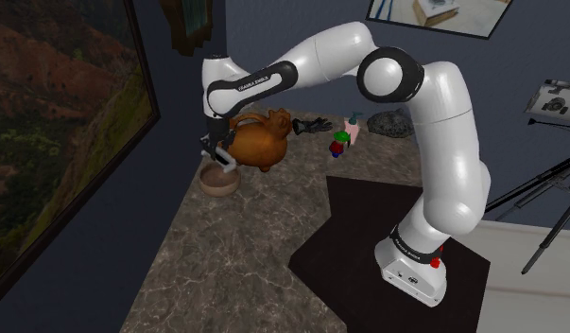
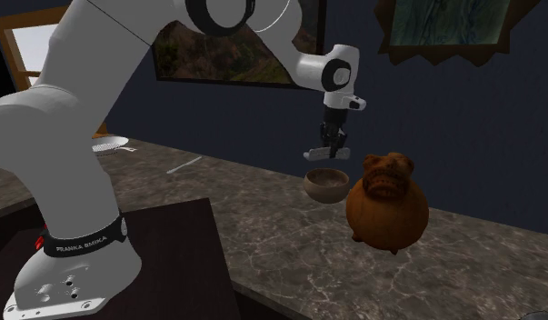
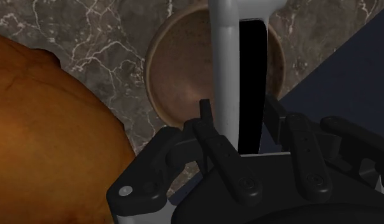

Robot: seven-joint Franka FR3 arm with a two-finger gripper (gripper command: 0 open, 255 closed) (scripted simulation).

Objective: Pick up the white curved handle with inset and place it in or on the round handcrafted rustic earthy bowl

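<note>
My black gripper point(image 1: 219, 154) point(image 2: 328, 148) hangs just above the round brown bowl point(image 1: 219, 180) point(image 2: 324, 184) point(image 3: 177, 83), shut on the white curved handle point(image 1: 224, 158) point(image 2: 324, 154) point(image 3: 224, 70). The handle lies crosswise between the fingers point(image 3: 206, 124), a little above the bowl's rim, and its dark inset point(image 3: 251, 83) faces the wrist camera. In the wrist view the bowl's open inside lies straight below the handle. The bowl stands on the marbled stone counter point(image 1: 235, 255) near the dark wall.
A large orange-brown animal-shaped pot point(image 1: 259, 140) point(image 2: 385, 200) point(image 3: 50, 140) stands right beside the bowl. Small colourful objects point(image 1: 344, 140) and a grey stone point(image 1: 391, 123) sit further along the counter. A dark mat point(image 1: 368, 236) lies under my base. Framed pictures hang on the wall.
</note>
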